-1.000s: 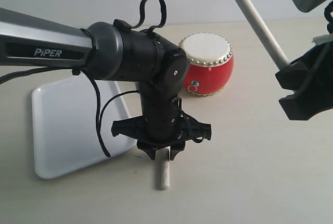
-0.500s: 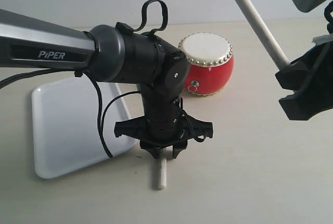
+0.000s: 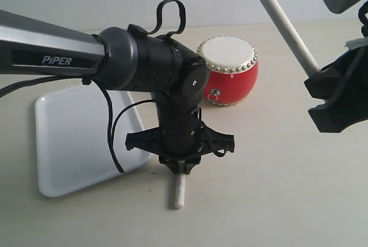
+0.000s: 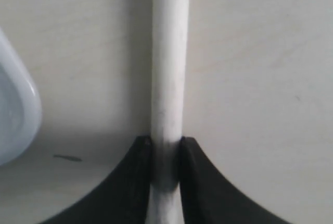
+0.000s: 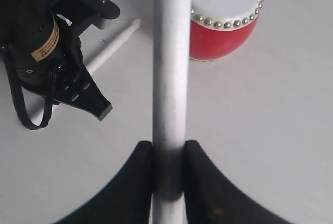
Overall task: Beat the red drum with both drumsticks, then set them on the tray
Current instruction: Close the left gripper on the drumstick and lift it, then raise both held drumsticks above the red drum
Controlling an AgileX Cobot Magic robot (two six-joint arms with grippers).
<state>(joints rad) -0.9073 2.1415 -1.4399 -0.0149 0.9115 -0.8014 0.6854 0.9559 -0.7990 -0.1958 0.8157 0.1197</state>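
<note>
The red drum (image 3: 229, 70) stands upright at the back of the table, its cream skin facing up; it also shows in the right wrist view (image 5: 226, 18). One pale drumstick (image 3: 180, 192) lies flat on the table beside the tray (image 3: 75, 143). My left gripper (image 3: 180, 168) points down and is shut on that stick (image 4: 169, 78), with the gripper (image 4: 166, 153) pressing it from both sides. My right gripper (image 3: 315, 77) hangs above the table's right side, shut on the second drumstick (image 3: 282, 20), which slants up and to the left. That stick (image 5: 170, 67) runs straight out of the right gripper (image 5: 169, 156).
The left arm's dark wrist and cable (image 3: 155, 69) stand between the tray and the drum. A rounded corner of the white tray (image 4: 15, 109) lies close to the held stick. The left gripper's body (image 5: 57, 62) and the lying stick (image 5: 112, 47) show in the right wrist view.
My left gripper's fingers have closed onto the stick lying on the table, after standing apart around it. The right arm and its stick have not moved.
</note>
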